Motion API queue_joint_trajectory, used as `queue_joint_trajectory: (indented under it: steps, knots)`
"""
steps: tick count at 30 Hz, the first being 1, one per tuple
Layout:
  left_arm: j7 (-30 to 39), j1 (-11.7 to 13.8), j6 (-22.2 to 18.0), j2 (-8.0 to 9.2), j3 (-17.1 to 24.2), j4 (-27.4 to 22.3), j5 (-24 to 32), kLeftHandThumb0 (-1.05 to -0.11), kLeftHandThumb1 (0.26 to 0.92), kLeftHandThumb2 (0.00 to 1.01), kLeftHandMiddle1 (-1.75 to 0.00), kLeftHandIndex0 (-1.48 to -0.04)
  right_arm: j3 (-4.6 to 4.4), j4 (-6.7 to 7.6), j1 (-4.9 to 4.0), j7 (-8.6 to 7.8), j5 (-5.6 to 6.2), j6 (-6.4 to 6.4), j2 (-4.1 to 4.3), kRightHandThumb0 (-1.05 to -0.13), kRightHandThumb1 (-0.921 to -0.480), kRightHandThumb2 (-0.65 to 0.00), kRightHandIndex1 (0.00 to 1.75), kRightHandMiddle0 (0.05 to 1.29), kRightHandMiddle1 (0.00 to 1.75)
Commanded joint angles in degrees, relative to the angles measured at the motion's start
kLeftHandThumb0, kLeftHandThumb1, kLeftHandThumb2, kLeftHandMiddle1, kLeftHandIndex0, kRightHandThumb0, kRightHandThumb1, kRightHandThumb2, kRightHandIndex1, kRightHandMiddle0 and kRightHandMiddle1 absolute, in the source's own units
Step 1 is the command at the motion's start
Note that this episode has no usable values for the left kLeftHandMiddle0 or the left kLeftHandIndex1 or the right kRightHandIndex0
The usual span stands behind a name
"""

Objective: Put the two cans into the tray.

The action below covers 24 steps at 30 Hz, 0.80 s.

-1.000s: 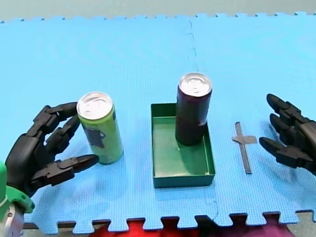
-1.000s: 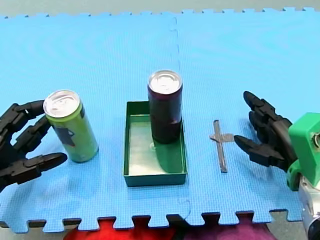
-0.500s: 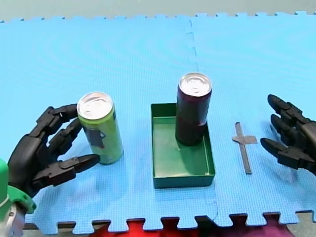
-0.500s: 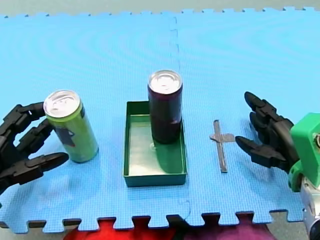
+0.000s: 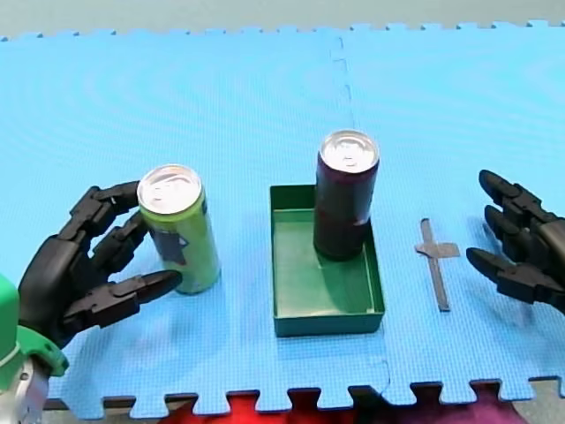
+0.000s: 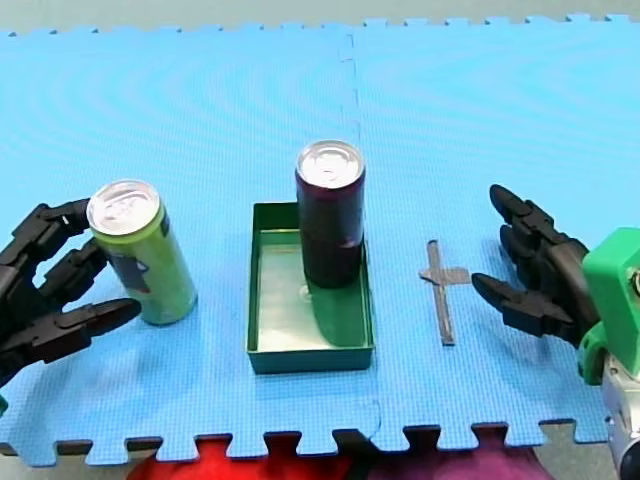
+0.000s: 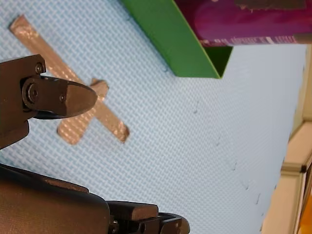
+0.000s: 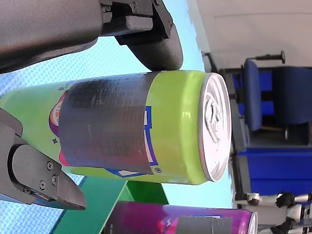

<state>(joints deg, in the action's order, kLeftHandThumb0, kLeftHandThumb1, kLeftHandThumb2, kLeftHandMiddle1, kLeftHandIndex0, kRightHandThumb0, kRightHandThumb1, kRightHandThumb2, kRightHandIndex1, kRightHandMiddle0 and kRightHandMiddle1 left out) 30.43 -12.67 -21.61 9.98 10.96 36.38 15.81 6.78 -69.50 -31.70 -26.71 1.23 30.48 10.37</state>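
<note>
A blue foam-mat surface [image 5: 221,106] of interlocking tiles, seen from above and in front. Directions use a clock face centred on the tray, with 6 o'clock nearest the robot.

Nearest, at about 8 o'clock, is the black left robot hand [image 5: 71,278], its arm entering at the near left corner. It is open wide around the green can [image 5: 183,231]. The fingers [image 5: 106,205] lie at the can's left and far side, and the thumb [image 5: 132,294] points at its base from the near side. In the second wrist view the can sits between a finger and the thumb; whether they press on it cannot be told. The can stands upright on the mat at 9 o'clock, just beside the tray and outside it.

At about 3 o'clock, by the right edge, the right robot hand [image 5: 525,252] is open wide and holds nothing. A cross of grey tape [image 5: 435,261] is stuck flat to the mat at 3 o'clock, between that hand and the tray.

In the middle, the green rectangular tray [image 5: 327,322] lies with its long sides running near to far. Its near part is bare. A dark purple can [image 5: 346,199] stands upright inside its far end, towards the right wall.

Beyond, at 12 o'clock, a seam [image 5: 346,79] between tiles runs to the mat's far edge.
</note>
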Motion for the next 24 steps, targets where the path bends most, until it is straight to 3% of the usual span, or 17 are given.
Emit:
queue_joint_trajectory:
  steps: [1,11,24]
  knots:
    - [-0.1,-0.7,-0.3,0.21,0.1,0.6,-0.3,-1.048,0.776,0.02,-0.01,-0.06,0.09,0.11,0.01,0.06,0.16,0.28,0.30,-1.048,-0.921,-0.342,0.00,0.09,0.00]
    - [1.3,-3.8,-0.9,0.87,0.7,4.2,0.1,-1.048,0.781,0.01,-0.01,-0.07,0.25,-0.09,0.17,-0.25,0.37,0.60,0.31,-1.048,-0.921,-0.343,0.00,0.09,0.00]
    - [1.6,-4.7,-0.5,1.01,0.4,4.2,-0.3,-1.048,0.780,0.01,-0.02,-0.08,0.53,-0.05,0.25,-0.97,0.78,0.88,0.31,-1.048,-0.921,-0.340,0.00,0.09,0.00]
